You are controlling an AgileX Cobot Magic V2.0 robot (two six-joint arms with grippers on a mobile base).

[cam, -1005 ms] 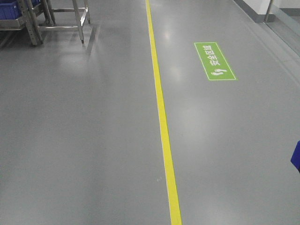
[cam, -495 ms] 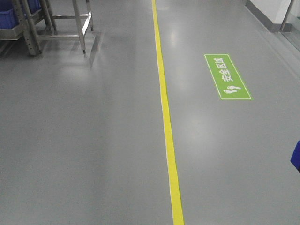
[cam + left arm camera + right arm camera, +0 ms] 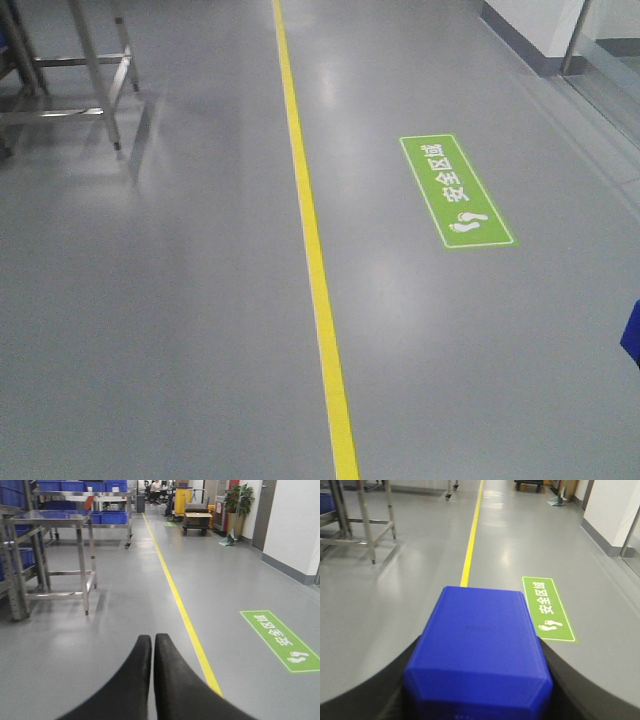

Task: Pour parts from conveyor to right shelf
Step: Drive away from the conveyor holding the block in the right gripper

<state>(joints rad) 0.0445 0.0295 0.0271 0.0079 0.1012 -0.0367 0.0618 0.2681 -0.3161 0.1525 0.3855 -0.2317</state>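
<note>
**A:** Where's the part while you drive?

**B:** In your right gripper (image 3: 481,644). Its dark fingers (image 3: 560,680) are clamped on either side of the bright-blue block (image 3: 477,620), which is carried over bare grey floor.

**A:** And your left?

**B:** The left gripper (image 3: 151,640) has its fingers pressed together on nothing.

**A:** Is the shelf in reach?

**B:** No. A steel rack with blue bins (image 3: 12,580) stands at the left edge of the left wrist view, beside a steel table (image 3: 55,517) and well apart from you. Whether it's your target shelf, I can't tell.

**A:** So how do you do this leg well?

**B:** I'd judge this to be transit. Drive smoothly along the yellow line (image 3: 310,250) and hold the right wrist level so the block doesn't slip. Don't tip it until a bin sits right beneath it.
</note>
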